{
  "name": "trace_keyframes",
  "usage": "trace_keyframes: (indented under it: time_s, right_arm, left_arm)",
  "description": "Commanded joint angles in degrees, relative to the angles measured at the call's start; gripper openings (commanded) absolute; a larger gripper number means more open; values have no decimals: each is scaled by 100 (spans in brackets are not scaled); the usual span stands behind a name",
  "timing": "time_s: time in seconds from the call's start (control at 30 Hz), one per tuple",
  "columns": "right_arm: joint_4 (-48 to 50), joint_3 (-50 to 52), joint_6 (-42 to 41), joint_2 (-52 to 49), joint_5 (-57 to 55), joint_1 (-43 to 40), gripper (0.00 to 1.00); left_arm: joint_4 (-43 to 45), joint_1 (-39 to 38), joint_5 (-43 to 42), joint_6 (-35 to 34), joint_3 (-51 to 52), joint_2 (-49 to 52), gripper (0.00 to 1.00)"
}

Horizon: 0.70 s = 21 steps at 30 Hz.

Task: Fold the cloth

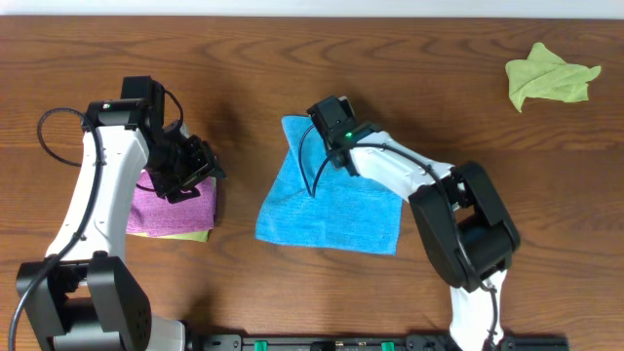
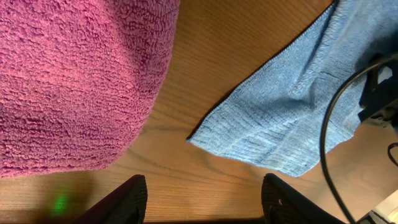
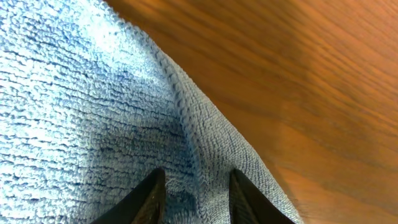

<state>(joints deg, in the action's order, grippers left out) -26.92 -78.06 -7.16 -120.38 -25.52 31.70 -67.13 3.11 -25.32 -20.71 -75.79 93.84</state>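
The sky-blue cloth (image 1: 327, 210) lies spread in the middle of the table, its top edge rumpled. It also shows in the left wrist view (image 2: 286, 118) and fills the left of the right wrist view (image 3: 81, 106). My right gripper (image 1: 317, 122) is at the cloth's top edge, its fingers (image 3: 196, 180) pressed down and closing on a bunched ridge of the cloth beside the hem. My left gripper (image 1: 200, 166) is open and empty (image 2: 202, 186) over bare wood, between the purple cloth and the blue cloth's left corner.
A folded purple cloth (image 1: 175, 207) lies at the left on a yellow-green one (image 1: 190, 235); the purple one fills the left of the left wrist view (image 2: 74, 81). A crumpled yellow-green cloth (image 1: 549, 78) lies at the far right.
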Motion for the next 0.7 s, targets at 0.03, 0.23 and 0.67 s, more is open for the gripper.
trace_keyframes:
  time_s: [0.03,0.23,0.67]
  right_arm:
    - [13,-68,42,-168,-105,-199,33]
    - [39,-68,42,-170,-129,-247,19]
    - [9,-68,168,-168,-1021,-245,1]
  left_arm:
    - [-37,20,-22,98,-105,-109,61]
    - [-42,20,-22,98,-105,-109,61]
    - [-42,20,-22,98,-105,-109,61]
